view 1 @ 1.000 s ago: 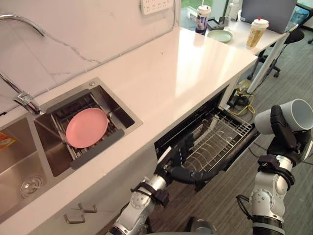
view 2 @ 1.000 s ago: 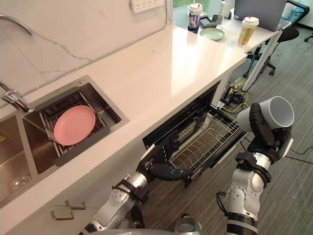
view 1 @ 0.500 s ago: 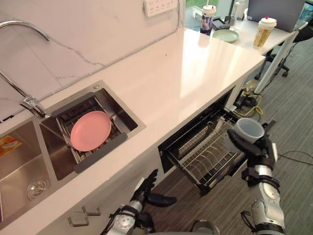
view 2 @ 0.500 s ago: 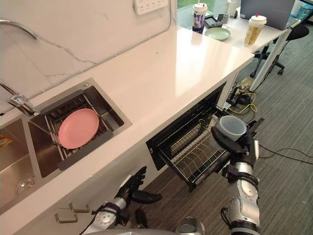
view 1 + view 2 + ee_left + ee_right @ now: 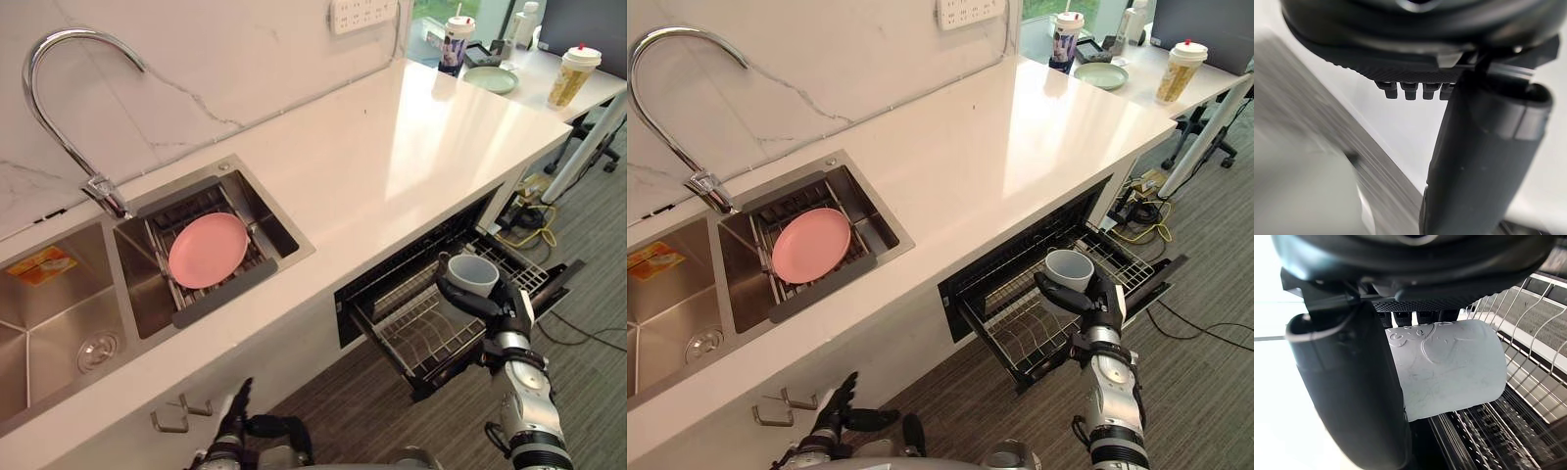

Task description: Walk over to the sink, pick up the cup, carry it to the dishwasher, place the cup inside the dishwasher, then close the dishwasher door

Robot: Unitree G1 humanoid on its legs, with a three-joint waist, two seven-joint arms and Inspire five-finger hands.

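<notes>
Right hand [image 5: 504,306] clamped round upright cup [image 5: 473,273] over pulled-out rack [image 5: 423,335], open floor [image 5: 588,377] beyond rack's edge; left hand [image 5: 836,408] low, fingers spread.

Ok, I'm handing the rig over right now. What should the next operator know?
Left hand: open, empty, low by the cabinet front.
Right hand: shut on the cup, mouth up, over the pulled-out rack of the open dishwasher. I cannot tell whether the cup touches the rack.
Done: cup picked up and carried to the dishwasher.
Left: set the cup in the rack, release it, close the dishwasher door.
</notes>
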